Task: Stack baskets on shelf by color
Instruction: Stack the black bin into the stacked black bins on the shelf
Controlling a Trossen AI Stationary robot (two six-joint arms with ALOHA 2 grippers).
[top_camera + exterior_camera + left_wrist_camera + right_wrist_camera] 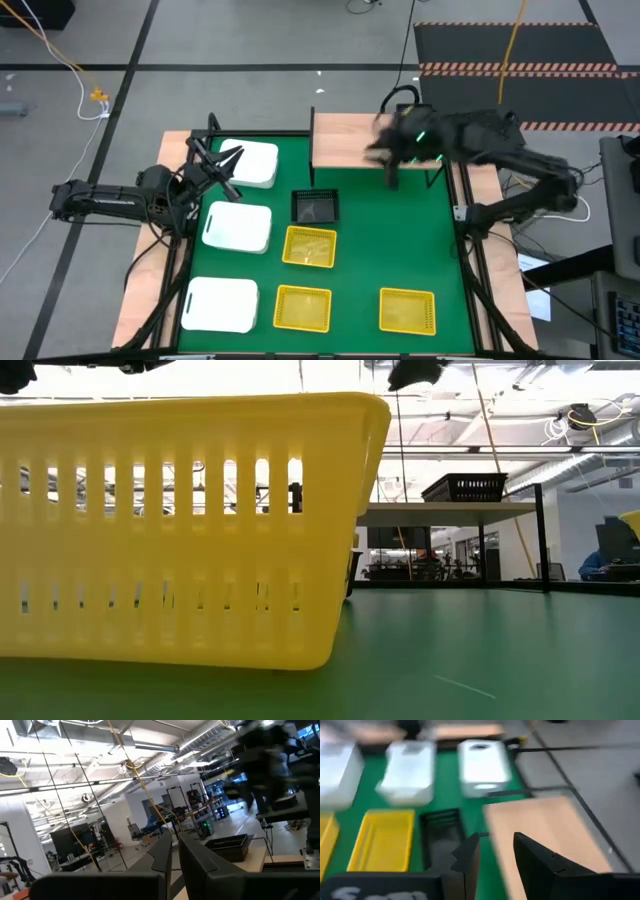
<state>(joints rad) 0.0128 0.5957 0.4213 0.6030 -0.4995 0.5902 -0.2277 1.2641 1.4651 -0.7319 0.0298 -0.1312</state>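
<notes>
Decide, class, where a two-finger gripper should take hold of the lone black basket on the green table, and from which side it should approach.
Probably from straight above, pinching one long rim wall. The black basket sits upright with its mouth open upward, so one finger can drop inside and one outside. Its side facing the shelf looks freest; a yellow basket lies close on the opposite side.

A: The right gripper (385, 150) is smeared over the shelf (345, 140), so how its jaws stand is unclear.
B: Low down, a yellow basket (180, 530) runs off the edge, hiding the surface behind.
</notes>
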